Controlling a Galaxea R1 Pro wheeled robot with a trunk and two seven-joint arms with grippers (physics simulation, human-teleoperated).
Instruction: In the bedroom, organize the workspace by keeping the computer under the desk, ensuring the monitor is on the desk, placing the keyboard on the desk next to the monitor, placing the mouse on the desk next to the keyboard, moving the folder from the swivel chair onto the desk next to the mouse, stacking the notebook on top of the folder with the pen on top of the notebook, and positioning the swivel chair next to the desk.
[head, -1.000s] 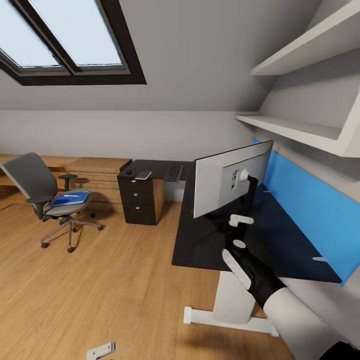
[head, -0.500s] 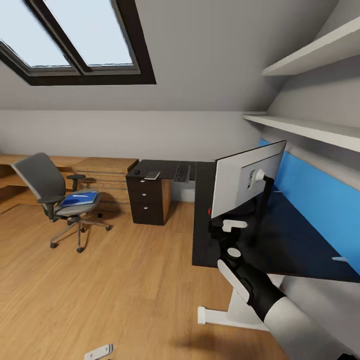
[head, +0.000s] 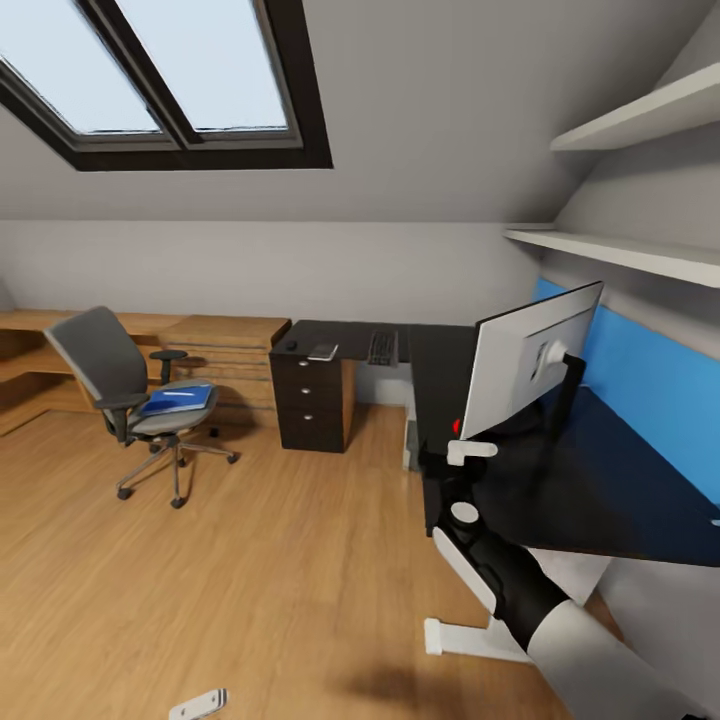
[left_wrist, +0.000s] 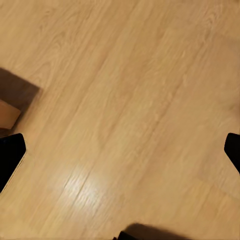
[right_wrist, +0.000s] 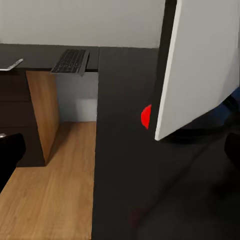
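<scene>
The monitor stands on the black desk with its white back toward me. My right gripper hangs open at the desk's front edge just below the monitor, nothing between its fingers. The keyboard lies on the far wing of the desk, with the notebook and the small dark mouse beside it. At the left the swivel chair stands apart from the desk, the blue folder on its seat. My left gripper is open over bare floor.
A black drawer unit stands under the desk's far wing, low wooden shelf units beside it. White wall shelves and a blue panel run behind the desk. A red object peeks from behind the monitor. Wood floor lies between me and the chair.
The whole picture has shifted right, so the camera has moved. My right arm has shifted left relative to the monitor, to its near left corner. Nothing on the desk or chair has moved.
</scene>
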